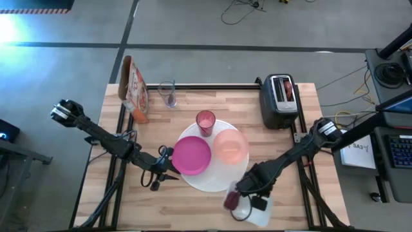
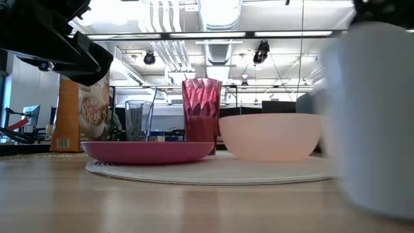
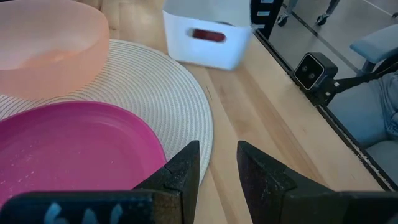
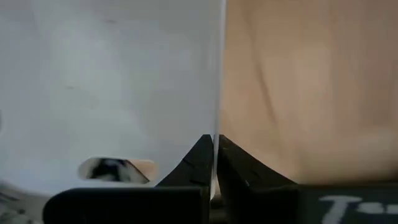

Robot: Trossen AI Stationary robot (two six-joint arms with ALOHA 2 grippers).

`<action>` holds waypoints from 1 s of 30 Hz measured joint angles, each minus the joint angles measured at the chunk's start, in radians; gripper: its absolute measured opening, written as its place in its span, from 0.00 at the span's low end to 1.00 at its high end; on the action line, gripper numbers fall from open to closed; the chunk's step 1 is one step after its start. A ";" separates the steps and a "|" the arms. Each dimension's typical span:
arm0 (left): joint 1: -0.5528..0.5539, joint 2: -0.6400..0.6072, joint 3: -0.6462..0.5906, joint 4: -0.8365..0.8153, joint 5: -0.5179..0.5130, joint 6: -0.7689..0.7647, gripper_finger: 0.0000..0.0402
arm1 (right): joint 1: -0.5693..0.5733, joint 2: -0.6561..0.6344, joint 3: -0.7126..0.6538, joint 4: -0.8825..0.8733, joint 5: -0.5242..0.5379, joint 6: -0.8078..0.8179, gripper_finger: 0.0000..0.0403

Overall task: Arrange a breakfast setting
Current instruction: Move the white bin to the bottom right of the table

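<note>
right gripper (image 1: 265, 191) is pinching shut on the white bin's (image 1: 252, 207) wall, probably to drag it; left gripper (image 1: 158, 178) is waiting half open, empty, by the magenta plate (image 1: 191, 155)

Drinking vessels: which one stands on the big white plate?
The pink tumbler, at the big round white plate's far edge; the clear glass stands on bare wood near the cereal box.

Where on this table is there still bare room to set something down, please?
Bare wood lies between the cereal box and left end effector, and between the clear glass and toaster. Crowded: the white plate and the white bin that the right end effector pinches.
</note>
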 joint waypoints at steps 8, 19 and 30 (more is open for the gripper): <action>0.000 0.000 0.000 0.000 0.000 0.000 0.23 | 0.066 -0.006 0.000 -0.192 -0.054 0.070 0.02; 0.000 0.000 0.000 0.000 -0.001 0.009 0.23 | 0.156 -0.062 0.000 -0.192 -0.132 0.302 0.02; 0.000 0.000 0.000 0.003 -0.010 0.026 0.23 | 0.135 -0.083 0.000 -0.181 0.199 0.261 0.02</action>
